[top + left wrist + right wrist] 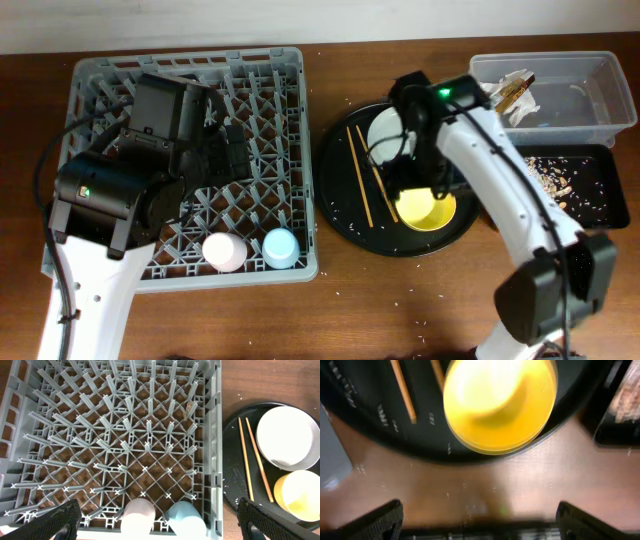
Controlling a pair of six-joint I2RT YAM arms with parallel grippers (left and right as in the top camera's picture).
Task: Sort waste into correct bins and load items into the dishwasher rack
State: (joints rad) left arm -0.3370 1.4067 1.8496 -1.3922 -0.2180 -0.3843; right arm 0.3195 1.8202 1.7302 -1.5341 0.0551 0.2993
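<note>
eyes on the right claw [481, 522]: jaws spread wide, nothing held, dark fingertips [380, 519] sitting in the bottom corners of its wrist view. straight ahead of it, a touch right of centre, lies the round yellow bowl [500, 405], mouth up, at the edge of the large round black tray [380, 430] nearest the bare brown wooden tabletop [470, 490]. that view is blurred, so i can't tell how high the claw hangs over the rim, but nothing is touching.

over on the other side, the left claw [159, 520] is also open and empty. it is parked above the large square grey plastic dishwasher rack [215, 435], where the small pink cup [139, 516] and small blue cup [185, 517] sit side by side against the wall.

so the bowl is the right arm's job. it is lined up and near, while the left arm stands well apart with the rack wall between. the next move looks like a swing of the right claw off to the right, away from the bowl.

watch the pair of thin wooden chopsticks [360, 175] just beside the bowl, their long axis running away from the claw. the pale grey-white round plate [388, 130] sits just beyond.
</note>
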